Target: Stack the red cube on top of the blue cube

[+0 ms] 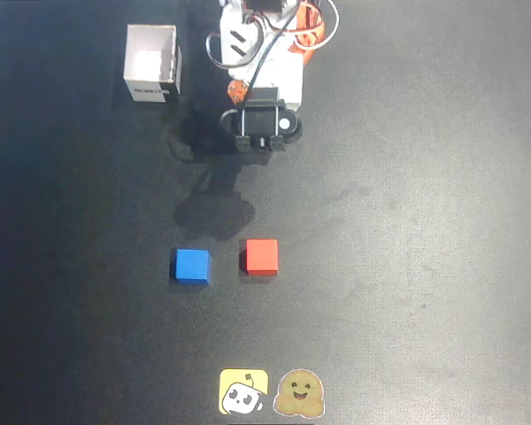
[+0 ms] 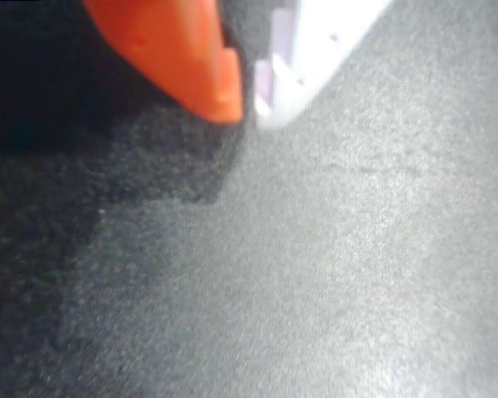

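Note:
The red cube point(image 1: 261, 256) sits on the black mat in the overhead view, just right of the blue cube point(image 1: 191, 265), with a small gap between them. Both lie flat and apart from the arm. The arm is folded at the top of the mat, its black wrist block point(image 1: 262, 124) well above the cubes. In the wrist view my gripper point(image 2: 247, 106) points down at bare mat, its orange finger point(image 2: 183, 50) and white finger point(image 2: 315, 41) meeting at the tips with nothing between them.
A white open box point(image 1: 152, 64) stands at the upper left, beside the arm's base. Two stickers point(image 1: 243, 392) point(image 1: 300, 393) lie at the mat's bottom edge below the cubes. White cables loop around the arm's base point(image 1: 274, 35).

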You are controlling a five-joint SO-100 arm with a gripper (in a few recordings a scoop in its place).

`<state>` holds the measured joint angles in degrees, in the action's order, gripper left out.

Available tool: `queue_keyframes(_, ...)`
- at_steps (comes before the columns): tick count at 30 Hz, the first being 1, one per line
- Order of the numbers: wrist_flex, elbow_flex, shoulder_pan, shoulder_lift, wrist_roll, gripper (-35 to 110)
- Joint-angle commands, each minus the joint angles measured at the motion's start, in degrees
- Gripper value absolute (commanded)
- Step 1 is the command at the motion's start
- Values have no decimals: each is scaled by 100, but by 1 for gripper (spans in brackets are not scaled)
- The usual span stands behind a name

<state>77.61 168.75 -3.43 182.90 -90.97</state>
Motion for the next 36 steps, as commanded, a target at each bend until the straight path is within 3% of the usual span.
queue_keyframes(1, -18, -387, -9, -167, 9, 0)
queue_keyframes(12, -439, -1828, 18, -2373, -9, 0)
queue_keyframes(24, -677, -4245, -35, -5959, -105, 0)
queue_keyframes(36, -633, -6003, -44, -7989, -229, 0)
